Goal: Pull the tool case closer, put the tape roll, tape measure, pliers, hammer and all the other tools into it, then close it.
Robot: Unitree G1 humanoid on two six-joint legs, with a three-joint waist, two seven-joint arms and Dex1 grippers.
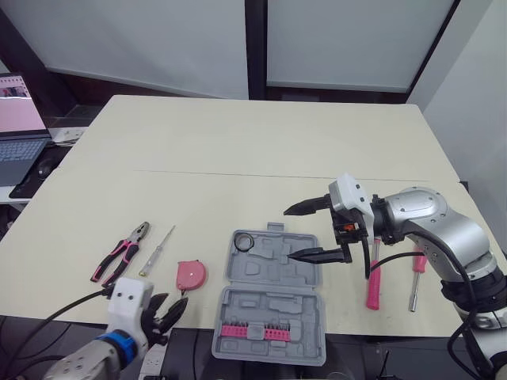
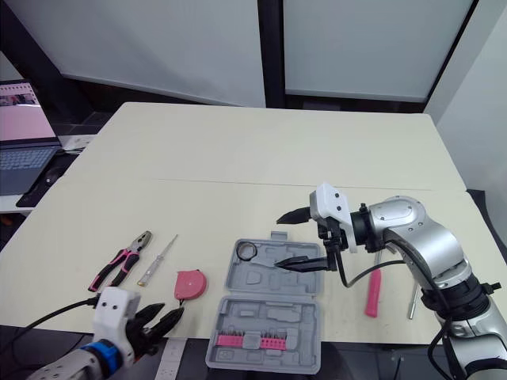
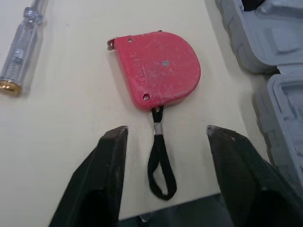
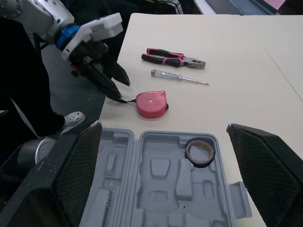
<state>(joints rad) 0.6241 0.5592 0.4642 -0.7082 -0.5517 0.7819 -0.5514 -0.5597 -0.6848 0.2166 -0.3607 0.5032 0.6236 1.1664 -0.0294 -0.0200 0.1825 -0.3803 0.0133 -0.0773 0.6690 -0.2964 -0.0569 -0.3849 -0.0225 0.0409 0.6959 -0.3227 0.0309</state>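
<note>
Spread wide and empty, my right gripper [image 1: 288, 233] hovers over the far half of the open tool case [image 1: 269, 317], where the tape roll [image 1: 243, 241] sits in the far-left corner. My left gripper [image 3: 165, 132], also open, straddles the black strap of the tape measure [image 3: 158, 66] near the table's [image 1: 238, 142] front edge, just left of the case. Pliers [image 1: 119, 255] and a screwdriver [image 1: 157, 251] lie farther left.

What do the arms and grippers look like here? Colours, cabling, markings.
Right arm: rounded silver shells. Left arm: silver, with a blue ring at the wrist. Left gripper and right gripper: white boxy housing, two black tapered fingers each. Loose black cables run along both wrists.
</note>
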